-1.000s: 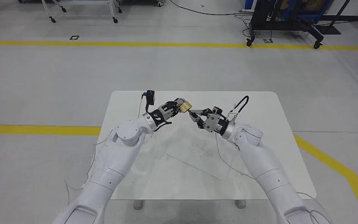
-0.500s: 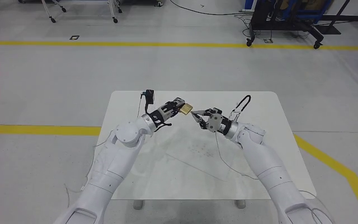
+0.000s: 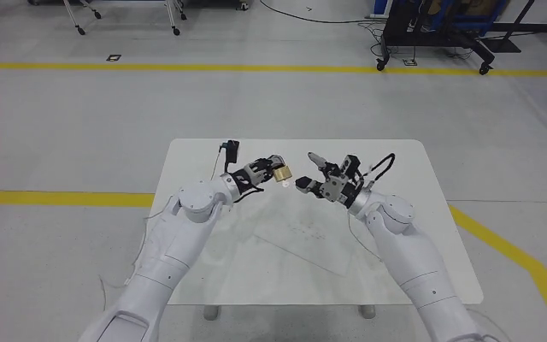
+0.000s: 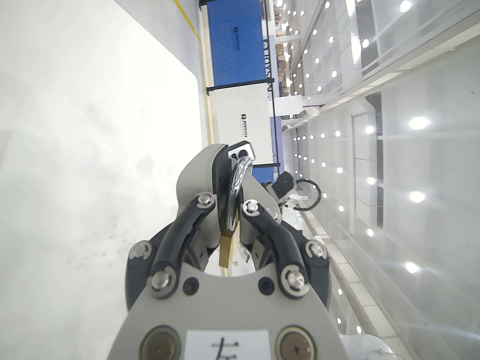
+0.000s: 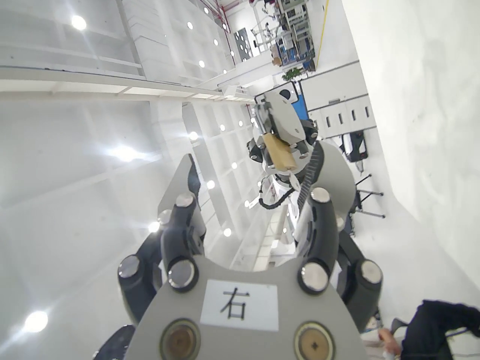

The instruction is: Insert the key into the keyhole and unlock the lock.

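Well, the lock's bottom end points toward your side of the table, not at your open right gripper

Look at the upper middle of the top view, above the table [image 3: 393,162]. Your left gripper [image 3: 273,165] is squeezed tight on the lock [image 3: 283,174], pinching it at its loop end. The gold body sticks out past the fingers, toward the bottom of the frame. So the lock's long way runs across the line between the grippers. Its bottom end, where the keyhole should be, faces your side of the table, not your right gripper [image 3: 305,171].

That gripper sits just beside the lock, a little to its right, and does not touch it. Its fingers are spread wide and hold nothing. What looks like the key [image 5: 291,178] hangs at the lock's bottom end, small and shiny. I cannot be sure, because it is so tiny. If it is the key, your right gripper is the near one. I think it should come in from the side, close on the key and turn it.
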Controlling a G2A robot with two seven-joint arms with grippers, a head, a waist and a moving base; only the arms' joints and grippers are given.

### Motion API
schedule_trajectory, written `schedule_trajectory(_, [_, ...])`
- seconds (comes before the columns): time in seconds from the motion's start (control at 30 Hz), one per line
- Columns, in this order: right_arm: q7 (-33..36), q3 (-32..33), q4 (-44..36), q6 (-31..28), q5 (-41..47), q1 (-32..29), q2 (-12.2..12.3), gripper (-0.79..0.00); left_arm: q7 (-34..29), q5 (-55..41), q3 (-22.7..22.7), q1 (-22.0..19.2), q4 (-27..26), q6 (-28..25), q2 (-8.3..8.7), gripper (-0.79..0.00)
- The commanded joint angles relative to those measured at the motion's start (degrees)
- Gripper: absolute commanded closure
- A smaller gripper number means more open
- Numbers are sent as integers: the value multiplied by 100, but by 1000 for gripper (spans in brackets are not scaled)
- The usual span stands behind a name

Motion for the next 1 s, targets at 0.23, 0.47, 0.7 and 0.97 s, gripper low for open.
schedule_trajectory(0.23, [-723, 622, -750, -869, -442, -742, 107, -785, -496, 1103, 524, -301, 221, 485, -6, 0])
schedule_trajectory(0.47, [-723, 622, -750, -869, -442, -742, 107, -785, -1132, 1848, 1171, -647, 651, 1117, -104, 0])
schedule_trajectory(0.7, [-723, 622, -750, -869, -442, -742, 107, -785, -1188, 2005, 1467, -881, 1014, 1286, -228, -588])
schedule_trajectory(0.97, [-723, 622, -750, -869, -442, -742, 107, -785, -1274, 1837, 1463, -983, 1196, 1133, -285, -785])
